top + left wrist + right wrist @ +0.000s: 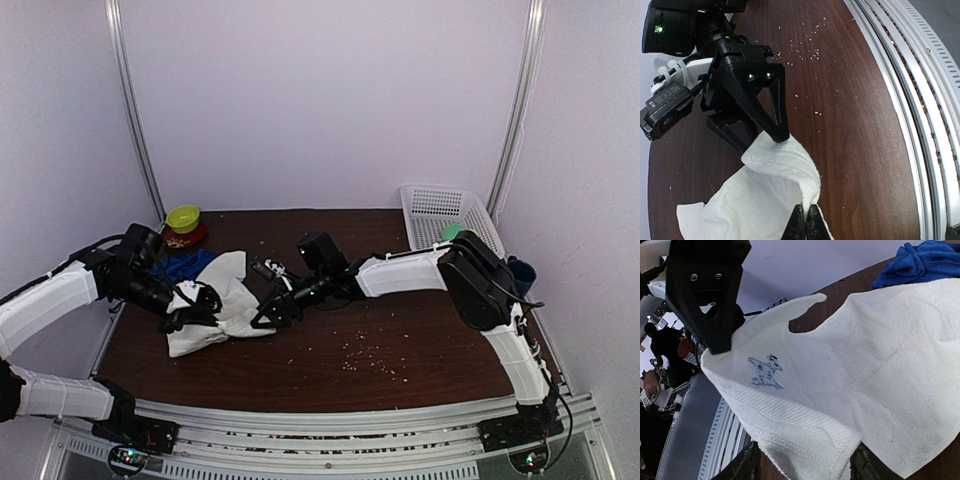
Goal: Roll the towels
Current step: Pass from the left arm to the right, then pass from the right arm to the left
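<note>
White towel [228, 300] lies between 2 hands: left hand [805, 223] pinched shut on 1 edge, right hand [802, 466] part-open astride its hem.

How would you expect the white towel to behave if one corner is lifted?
Probably floppy: the white towel folds and sags where the left gripper pinches it. Likely light, since that small pinch holds its edge up. Its terry weave looks grippy, so it may drag rather than slide.
</note>
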